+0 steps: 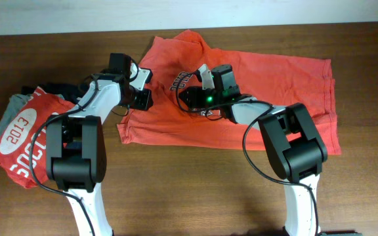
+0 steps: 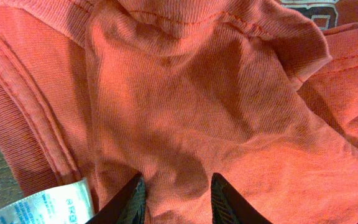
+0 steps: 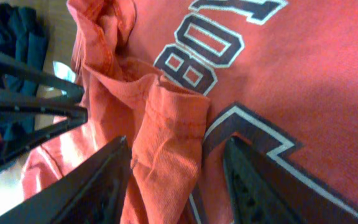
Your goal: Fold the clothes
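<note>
The clothes, one orange-red T-shirt [image 1: 268, 92], lie spread across the table's middle with the navy chest print [image 1: 179, 80] facing up. My left gripper [image 1: 138, 101] is at the shirt's left part, part open over its fabric [image 2: 178, 177]; the white neck tag [image 2: 42, 205] lies just left of its fingers. My right gripper [image 1: 187, 96] is over the print [image 3: 216, 37]. A hemmed fold of the shirt [image 3: 166, 124] stands between its fingers, and the jaws [image 3: 176, 142] are still apart, with a gap at the right finger.
A folded red shirt printed "2013" [image 1: 25, 134] lies at the left edge on a grey garment [image 1: 5, 115], with dark clothing [image 1: 58, 88] behind it. In the right wrist view the left arm's black gripper [image 3: 30, 106] is close by on the left. Bare wooden table [image 1: 176, 190] lies in front.
</note>
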{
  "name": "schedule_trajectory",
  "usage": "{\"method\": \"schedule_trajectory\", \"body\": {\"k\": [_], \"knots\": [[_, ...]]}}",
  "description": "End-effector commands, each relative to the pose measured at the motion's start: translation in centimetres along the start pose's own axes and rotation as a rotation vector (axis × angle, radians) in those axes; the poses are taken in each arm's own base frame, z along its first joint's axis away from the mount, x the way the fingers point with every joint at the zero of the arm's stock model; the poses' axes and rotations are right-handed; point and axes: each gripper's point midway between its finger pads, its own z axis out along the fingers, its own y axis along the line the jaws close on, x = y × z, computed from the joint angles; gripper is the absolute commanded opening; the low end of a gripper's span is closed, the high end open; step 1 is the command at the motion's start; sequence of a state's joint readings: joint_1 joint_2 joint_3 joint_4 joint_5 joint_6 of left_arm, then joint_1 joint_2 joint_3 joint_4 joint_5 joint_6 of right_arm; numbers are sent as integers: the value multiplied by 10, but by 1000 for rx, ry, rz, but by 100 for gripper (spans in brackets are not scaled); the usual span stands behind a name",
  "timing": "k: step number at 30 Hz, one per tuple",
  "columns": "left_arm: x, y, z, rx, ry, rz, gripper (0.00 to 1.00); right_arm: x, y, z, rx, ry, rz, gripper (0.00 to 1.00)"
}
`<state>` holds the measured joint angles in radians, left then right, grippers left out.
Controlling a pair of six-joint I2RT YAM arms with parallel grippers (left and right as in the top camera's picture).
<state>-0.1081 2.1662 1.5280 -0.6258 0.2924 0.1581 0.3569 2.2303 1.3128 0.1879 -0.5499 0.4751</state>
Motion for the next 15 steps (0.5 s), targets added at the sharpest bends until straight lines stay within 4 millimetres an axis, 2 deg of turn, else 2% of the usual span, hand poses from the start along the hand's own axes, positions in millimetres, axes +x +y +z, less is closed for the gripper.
{"method": "schedule_trajectory", "body": {"k": [1, 5, 9, 15], "knots": [[7, 1, 6, 15, 26, 0, 35, 19, -3, 12, -11, 53, 40, 49], [7, 0, 6, 15, 26, 0, 35, 11, -1, 11, -19, 39, 38, 48], [7, 0, 6, 15, 26, 0, 35, 7, 13, 10, -83, 52, 28, 47], [7, 0, 6, 15, 26, 0, 35, -16, 22, 3, -128, 22, 11, 48]]}}
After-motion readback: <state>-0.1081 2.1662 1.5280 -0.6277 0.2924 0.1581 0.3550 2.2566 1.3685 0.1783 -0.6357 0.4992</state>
